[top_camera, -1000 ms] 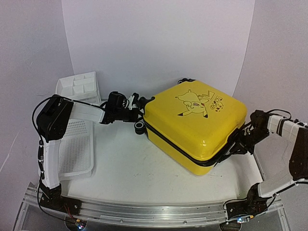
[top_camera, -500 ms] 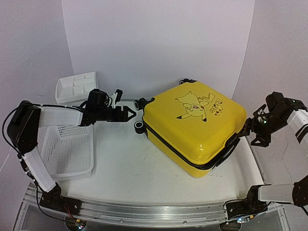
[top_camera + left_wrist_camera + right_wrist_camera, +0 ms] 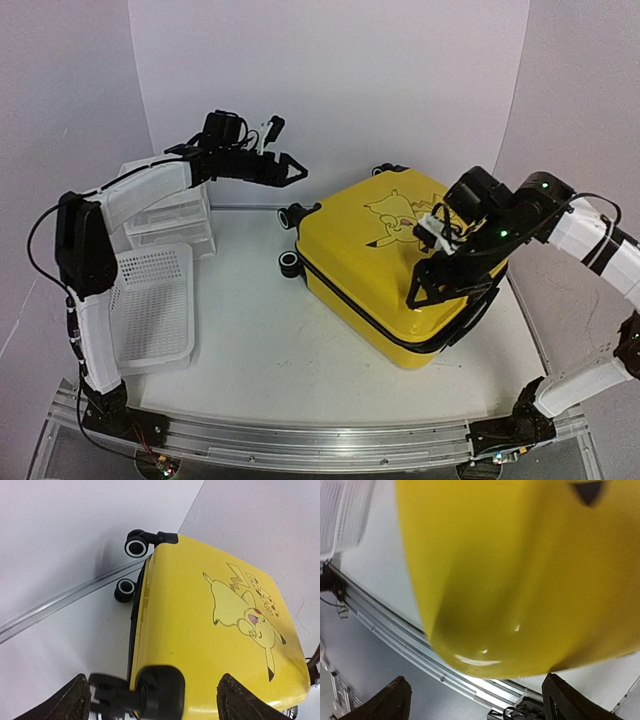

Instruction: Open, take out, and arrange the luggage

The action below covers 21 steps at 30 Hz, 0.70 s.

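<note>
The luggage [image 3: 400,265], a yellow hard-shell suitcase with a cartoon print, lies flat and closed on the white table, its wheels [image 3: 290,262] pointing left. My left gripper [image 3: 296,170] hangs open in the air, above and left of the suitcase's back-left corner, touching nothing. In the left wrist view the luggage [image 3: 210,645] fills the space ahead of my open left gripper [image 3: 157,702]. My right gripper [image 3: 455,285] hovers open over the lid's near-right corner. In the right wrist view that yellow corner [image 3: 520,570] shows blurred above my open right gripper [image 3: 480,702].
A white mesh basket [image 3: 150,310] lies at the left, with a white drawer unit [image 3: 170,205] behind it under the left arm. A metal rail [image 3: 320,440] runs along the table's near edge. White walls close in the back and sides.
Both grippers have opened and left the suitcase's sides. The left arm pulled back and rose; the right arm lifted and swung in over the lid. The suitcase stayed put.
</note>
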Each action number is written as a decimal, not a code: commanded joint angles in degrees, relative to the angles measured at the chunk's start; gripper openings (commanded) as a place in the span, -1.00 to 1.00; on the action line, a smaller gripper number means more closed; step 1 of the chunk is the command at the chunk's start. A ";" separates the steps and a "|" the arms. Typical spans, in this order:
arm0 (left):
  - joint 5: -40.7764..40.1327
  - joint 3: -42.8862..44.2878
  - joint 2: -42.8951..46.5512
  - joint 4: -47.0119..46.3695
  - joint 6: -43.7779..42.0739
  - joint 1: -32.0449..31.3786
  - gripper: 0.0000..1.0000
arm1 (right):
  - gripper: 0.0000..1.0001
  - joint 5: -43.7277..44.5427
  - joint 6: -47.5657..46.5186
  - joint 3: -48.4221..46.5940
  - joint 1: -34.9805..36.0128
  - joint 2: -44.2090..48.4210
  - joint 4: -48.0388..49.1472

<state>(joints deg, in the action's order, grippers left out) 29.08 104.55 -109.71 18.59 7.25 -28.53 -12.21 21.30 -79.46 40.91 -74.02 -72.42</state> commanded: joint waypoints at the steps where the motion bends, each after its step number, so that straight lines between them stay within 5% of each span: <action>1: 7.03 14.69 -12.35 7.49 -1.26 0.58 0.72 | 0.85 4.56 4.44 -3.29 13.17 -6.00 6.52; 7: 16.11 23.60 -21.56 9.42 -1.04 -0.74 0.71 | 0.85 5.63 7.79 -0.41 18.35 -12.21 14.09; 14: 16.85 10.56 -15.91 10.82 -4.11 -2.58 0.65 | 0.93 19.87 12.55 8.70 17.68 -5.96 16.98; 21: 14.51 -2.95 -8.70 11.78 -3.22 -8.43 0.56 | 0.95 22.82 11.15 18.27 5.18 3.86 15.23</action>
<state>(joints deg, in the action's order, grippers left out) 43.44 108.27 -122.72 23.44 3.44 -32.23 -0.30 33.08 -65.52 54.68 -74.54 -53.15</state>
